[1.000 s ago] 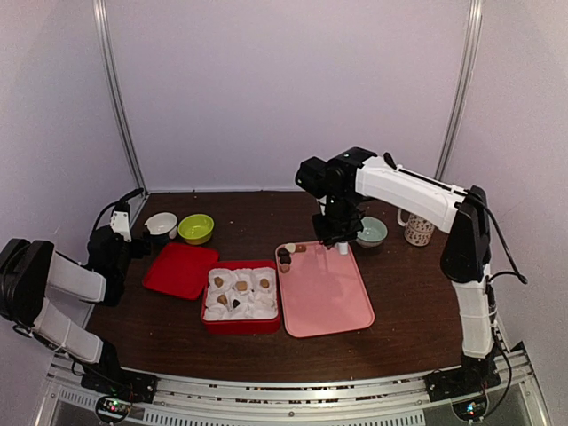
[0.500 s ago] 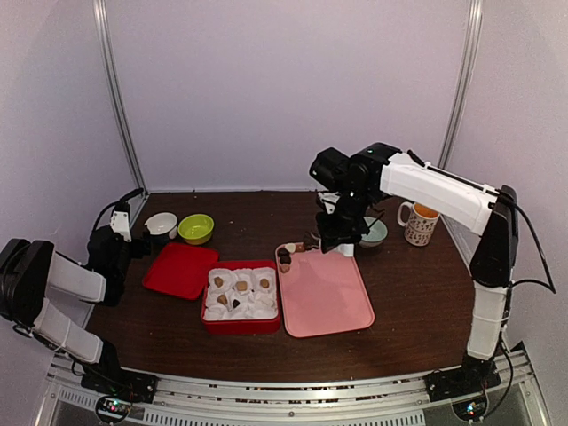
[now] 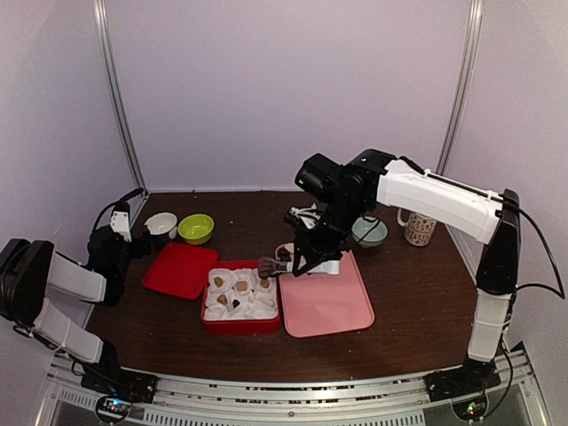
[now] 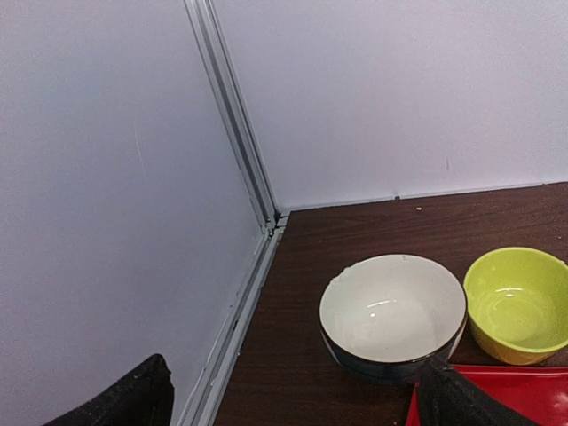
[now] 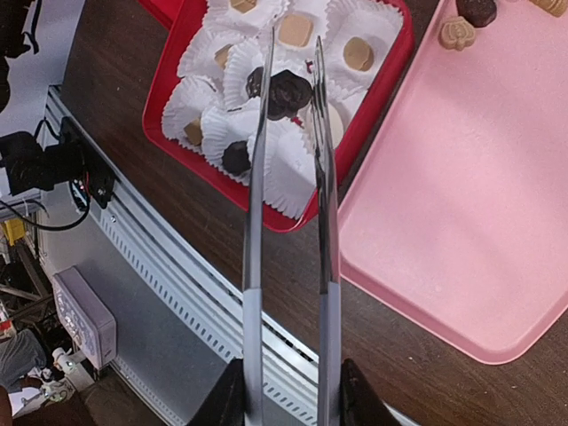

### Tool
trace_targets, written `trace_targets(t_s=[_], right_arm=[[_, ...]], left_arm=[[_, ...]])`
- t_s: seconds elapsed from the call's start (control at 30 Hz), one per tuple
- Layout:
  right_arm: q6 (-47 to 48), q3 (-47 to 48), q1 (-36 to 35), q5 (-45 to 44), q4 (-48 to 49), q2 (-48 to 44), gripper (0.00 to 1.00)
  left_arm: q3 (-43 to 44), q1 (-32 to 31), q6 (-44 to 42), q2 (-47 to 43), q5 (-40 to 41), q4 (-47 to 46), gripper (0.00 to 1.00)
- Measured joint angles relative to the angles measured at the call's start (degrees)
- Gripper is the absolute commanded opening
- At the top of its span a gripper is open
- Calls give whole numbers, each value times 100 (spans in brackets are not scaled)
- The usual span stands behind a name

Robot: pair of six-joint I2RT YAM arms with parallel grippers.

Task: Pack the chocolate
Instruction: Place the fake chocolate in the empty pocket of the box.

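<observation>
My right gripper (image 5: 291, 404) is shut on long metal tongs (image 5: 253, 222). The tongs pinch a dark chocolate (image 5: 288, 91) above the red box (image 5: 404, 53), which is lined with white paper cups. Several cups hold light and dark chocolate pieces. In the top view the tongs' tip and its chocolate (image 3: 266, 264) hang over the box's far right part (image 3: 240, 324). More chocolate (image 5: 455, 34) lies in the far left corner of the pink tray (image 5: 461, 204). My left gripper (image 4: 293, 399) is open and holds nothing; it sits at the far left, next to a white bowl (image 4: 392, 311).
A red lid (image 3: 180, 269) lies left of the box. A green bowl (image 3: 195, 228) stands beside the white bowl (image 3: 161, 224). A blue-grey bowl (image 3: 371, 232) and a patterned mug (image 3: 417, 231) stand behind the pink tray (image 3: 328, 306). The side wall is close on the left.
My right arm has swung left from the tray's far edge to above the red box, carrying a dark chocolate in the tongs. The left arm has not moved.
</observation>
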State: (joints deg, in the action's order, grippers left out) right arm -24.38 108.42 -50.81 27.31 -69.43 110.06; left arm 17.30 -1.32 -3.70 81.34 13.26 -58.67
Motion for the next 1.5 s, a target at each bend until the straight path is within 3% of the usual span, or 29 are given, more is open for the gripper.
trace_targets(t_s=[0.3, 0.63, 0.9, 1.1, 1.5], right_arm=[[79, -103, -321, 308, -229, -188, 27], [310, 74, -448, 216, -669, 286, 27], [479, 380, -507, 203, -942, 509, 37], [564, 463, -533, 170, -1001, 546, 36], [348, 415, -323, -706, -686, 282, 33]], left_arm=[[0, 0, 0, 0, 0, 0, 98], [0, 0, 0, 0, 0, 0, 98], [0, 0, 2, 0, 0, 0, 98], [0, 0, 0, 0, 0, 0, 98], [0, 0, 0, 0, 0, 0, 98]])
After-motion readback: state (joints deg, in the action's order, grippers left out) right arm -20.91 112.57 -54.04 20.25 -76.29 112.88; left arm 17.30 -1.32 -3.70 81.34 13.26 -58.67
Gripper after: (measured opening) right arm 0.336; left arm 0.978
